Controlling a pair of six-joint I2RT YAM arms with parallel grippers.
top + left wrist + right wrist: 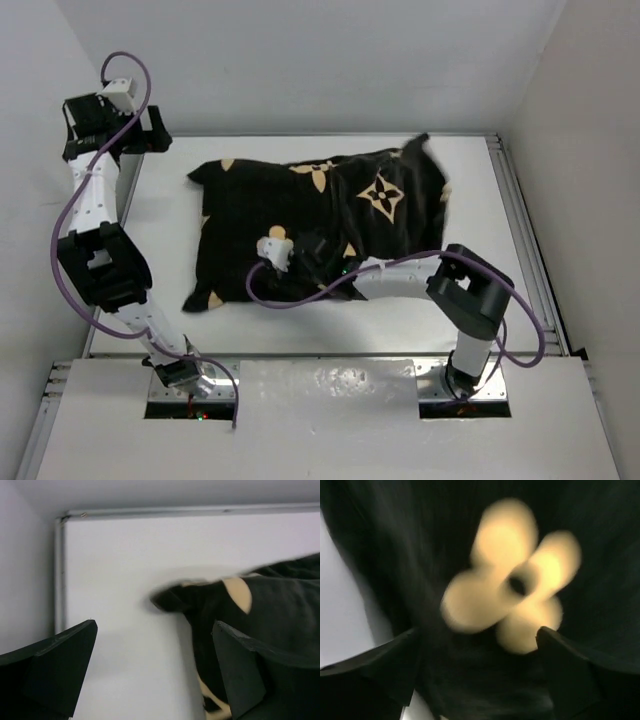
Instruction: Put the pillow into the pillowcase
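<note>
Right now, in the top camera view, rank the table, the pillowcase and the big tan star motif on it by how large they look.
Largest to smallest:
1. The white table.
2. The pillowcase, lying on it.
3. The tan star motif, one print on the case's right side.

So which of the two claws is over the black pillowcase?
The right gripper, directly above the pillowcase, near its middle; the left gripper hangs off by its far-left corner.

one pillowcase (290, 210), one table (480, 200), two pincers: left pincer (154, 630), right pincer (477, 632)
</note>
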